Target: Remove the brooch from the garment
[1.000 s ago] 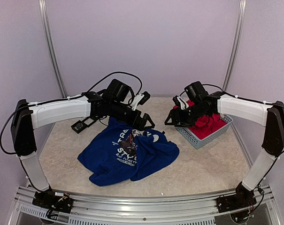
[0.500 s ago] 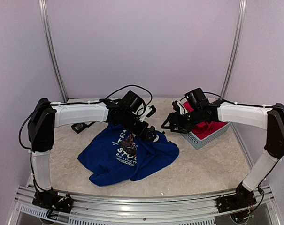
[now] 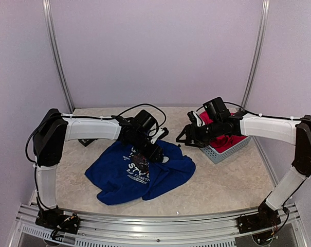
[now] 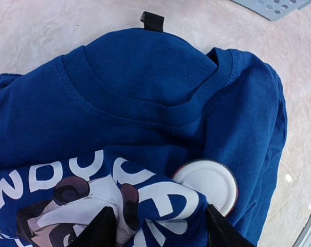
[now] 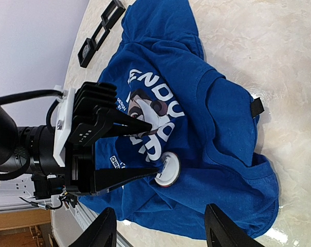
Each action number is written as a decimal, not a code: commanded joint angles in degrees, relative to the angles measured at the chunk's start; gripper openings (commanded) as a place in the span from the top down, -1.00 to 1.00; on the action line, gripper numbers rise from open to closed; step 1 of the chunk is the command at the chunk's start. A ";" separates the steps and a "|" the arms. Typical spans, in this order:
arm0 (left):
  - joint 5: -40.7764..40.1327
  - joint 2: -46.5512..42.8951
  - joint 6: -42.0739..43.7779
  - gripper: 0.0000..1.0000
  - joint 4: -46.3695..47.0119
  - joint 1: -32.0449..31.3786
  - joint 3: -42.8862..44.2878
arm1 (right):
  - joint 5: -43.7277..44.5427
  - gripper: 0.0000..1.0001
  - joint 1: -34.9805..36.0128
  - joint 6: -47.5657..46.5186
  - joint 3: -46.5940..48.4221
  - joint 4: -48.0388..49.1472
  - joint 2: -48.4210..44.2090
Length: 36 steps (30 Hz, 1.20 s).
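Note:
The royal-blue T-shirt (image 3: 140, 175) lies crumpled on the table with its white-lettered print up. The brooch (image 4: 209, 184) is a round white disc with a red rim, pinned beside the print below the collar. It also shows in the right wrist view (image 5: 167, 170) and as a small white spot in the top view (image 3: 165, 159). My left gripper (image 3: 154, 153) is open and pressed onto the shirt (image 4: 145, 87), with a fold of printed fabric between its fingers and one fingertip (image 5: 154, 173) touching the brooch. My right gripper (image 3: 185, 138) is open and empty, hovering above the shirt's (image 5: 217, 128) collar side.
A grey basket (image 3: 217, 153) holding a red garment (image 3: 231, 140) stands at the right, behind my right arm. Small black frames (image 5: 101, 28) lie on the table beyond the shirt's far side. A black tag (image 4: 152, 20) sticks out at the collar.
My left gripper has moved down onto the printed chest, next to the brooch. My right gripper has shifted slightly left, away from the basket.

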 commanded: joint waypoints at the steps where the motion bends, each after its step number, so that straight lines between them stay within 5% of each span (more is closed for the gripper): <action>1: 2.32 -2.74 -0.32 0.04 0.82 -0.13 -0.91 | -0.56 -0.14 1.03 -0.18 -0.29 -0.23 -0.09; 7: 2.30 -3.53 -1.74 0.70 0.79 -0.13 -1.15 | -0.55 -0.05 1.22 -0.56 -0.20 -0.32 -0.02; 10: 1.99 -5.03 -4.01 0.83 1.48 0.23 -1.78 | -0.42 -0.05 1.51 -1.24 0.13 0.41 -0.52; 25: 18.72 -9.73 -21.79 1.00 3.00 9.46 1.08 | 18.66 0.02 10.06 -7.31 13.92 -8.98 2.92; 36: 25.45 -8.34 -25.57 1.00 1.84 10.68 3.56 | 23.50 0.05 14.64 -11.66 24.52 -13.01 11.33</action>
